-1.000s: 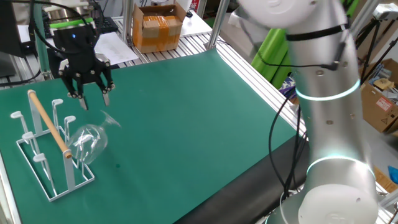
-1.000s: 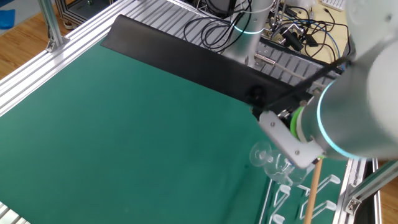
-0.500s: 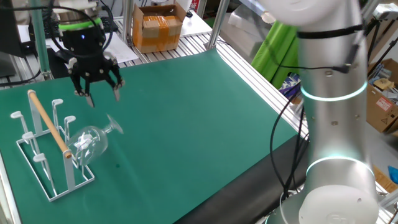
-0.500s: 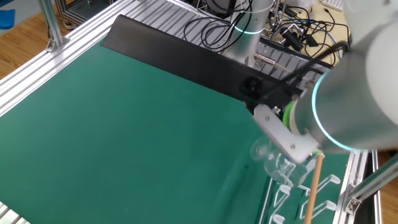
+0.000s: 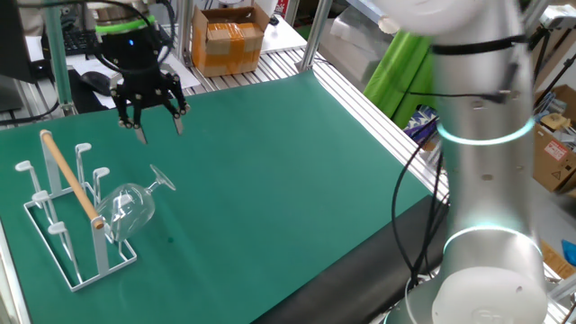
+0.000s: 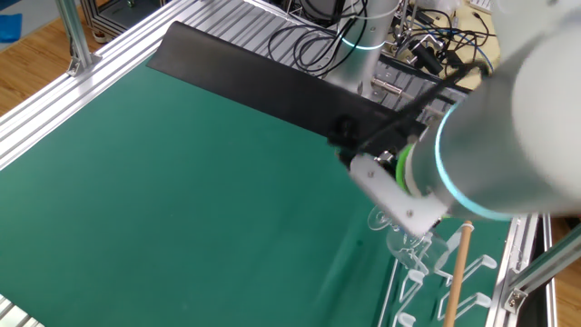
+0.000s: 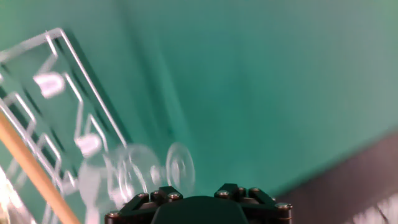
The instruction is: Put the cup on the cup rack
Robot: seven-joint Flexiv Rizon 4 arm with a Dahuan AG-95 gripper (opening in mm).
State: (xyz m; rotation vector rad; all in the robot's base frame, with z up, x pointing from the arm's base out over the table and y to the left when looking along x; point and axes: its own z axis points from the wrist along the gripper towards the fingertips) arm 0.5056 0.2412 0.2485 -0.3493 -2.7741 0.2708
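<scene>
So from one fixed view, the gripper (image 5: 158,130) hangs up in the air over the far left part of the green bench (image 5: 270,171), pointing mostly down. Its fingers (image 5: 179,125) are spread apart with nothing between them. The cup (image 5: 129,205) is well below and a bit nearer the camera: it's hung on the cup rack (image 5: 67,216), tipped over so the bowl sits against one of the white pegs on the near end, with the stem and round foot sticking out to the right and slightly up. The slanted wooden rod runs along the rack just left of the bowl. There's a clear gap between the fingers and the cup, no contact at all. A cardboard box (image 5: 227,38) sits behind the bench, past the metal rails.

From the other fixed view, the big silver arm (image 6: 508,118) with its glowing ring blocks most of the action. The cup (image 6: 399,238) peeks out under the arm at the right edge of the bench (image 6: 182,182), with bits of the cup rack (image 6: 454,282) and its wooden rod below it. Can't see the fingers here, the wrist hides them.

Hand view is blurry. The black gripper body fills the bottom edge, fingertips not showing. The cup (image 7: 143,177) lies low in the picture with its foot facing the camera, on the cup rack (image 7: 62,112) that takes up the left side, the green bench (image 7: 267,93) everywhere else.
</scene>
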